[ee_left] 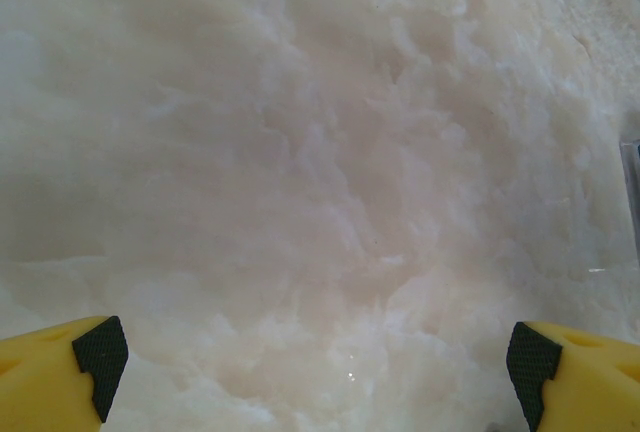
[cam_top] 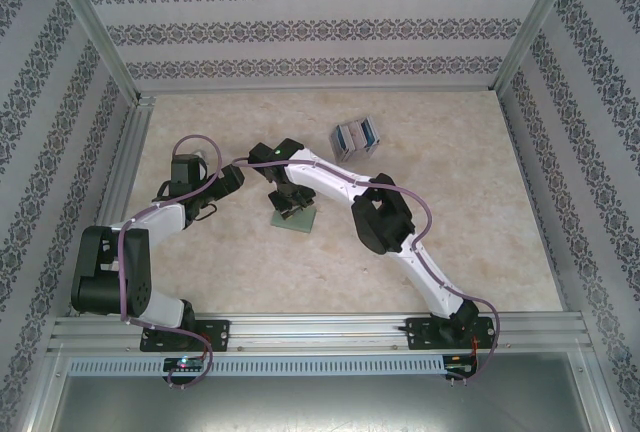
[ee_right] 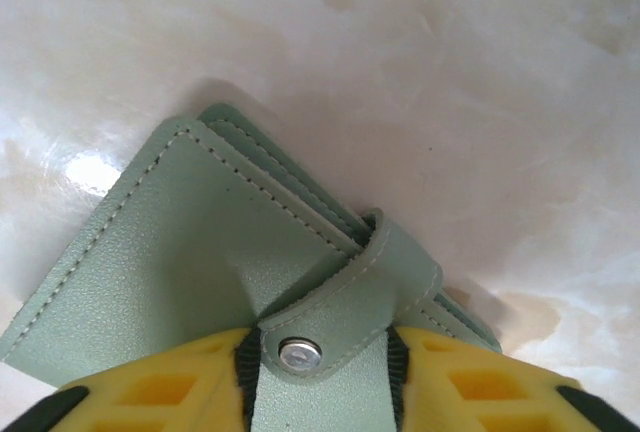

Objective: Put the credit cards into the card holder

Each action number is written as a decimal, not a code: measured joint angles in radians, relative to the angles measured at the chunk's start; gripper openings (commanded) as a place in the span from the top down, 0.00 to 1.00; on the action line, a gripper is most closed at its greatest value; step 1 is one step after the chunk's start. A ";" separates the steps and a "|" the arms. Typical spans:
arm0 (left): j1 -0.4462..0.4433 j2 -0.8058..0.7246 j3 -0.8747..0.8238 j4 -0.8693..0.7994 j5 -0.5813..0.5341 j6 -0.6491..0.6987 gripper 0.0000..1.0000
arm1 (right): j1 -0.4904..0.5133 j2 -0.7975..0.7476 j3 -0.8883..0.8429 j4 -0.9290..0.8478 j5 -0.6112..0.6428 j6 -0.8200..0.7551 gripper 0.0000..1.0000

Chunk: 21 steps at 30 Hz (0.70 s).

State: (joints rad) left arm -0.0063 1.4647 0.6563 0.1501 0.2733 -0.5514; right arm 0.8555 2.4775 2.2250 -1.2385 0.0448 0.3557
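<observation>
Right fingers (ee_right: pixel 150 392), tips cropped, flank card holder (ee_right: pixel 190 252); grip unclear; left fingers (ee_left: pixel 50 372) apart.

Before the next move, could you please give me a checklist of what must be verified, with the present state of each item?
1. Card holder open for cards: not ok, its strap is snapped shut.
2. Right claw at the strap, one finger on each side: ok.
3. Right claw's grip firm: cannot tell.
4. Left claw open, nothing between its fingers: ok.
5. Credit cards in sight, apart from the holder on the table: ok.
</observation>
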 measured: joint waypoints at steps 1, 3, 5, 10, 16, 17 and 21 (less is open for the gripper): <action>0.000 0.000 0.000 0.000 0.000 0.000 0.01 | 0.000 0.000 0.000 0.000 0.000 -0.002 0.54; 0.000 0.001 0.000 0.000 0.000 0.000 0.01 | 0.000 0.002 0.000 0.000 0.000 -0.004 0.53; 0.000 0.001 0.000 0.000 0.000 0.000 0.01 | 0.000 0.002 0.000 0.000 0.000 -0.004 0.54; 0.000 0.001 0.000 0.000 0.000 0.000 0.01 | 0.000 0.015 0.019 -0.014 0.000 -0.007 0.49; 0.000 0.002 0.000 0.000 0.000 0.000 0.01 | 0.000 0.018 0.024 -0.015 -0.004 -0.016 0.54; -0.001 0.003 0.000 0.000 0.000 0.000 0.01 | 0.000 0.018 0.025 -0.014 -0.006 -0.017 0.56; -0.001 0.008 0.000 0.000 0.000 0.000 0.01 | 0.005 0.027 0.038 -0.020 -0.011 -0.020 0.68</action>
State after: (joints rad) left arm -0.0074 1.4727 0.6563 0.1501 0.2729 -0.5514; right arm 0.8600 2.5050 2.2631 -1.2587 0.0334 0.3359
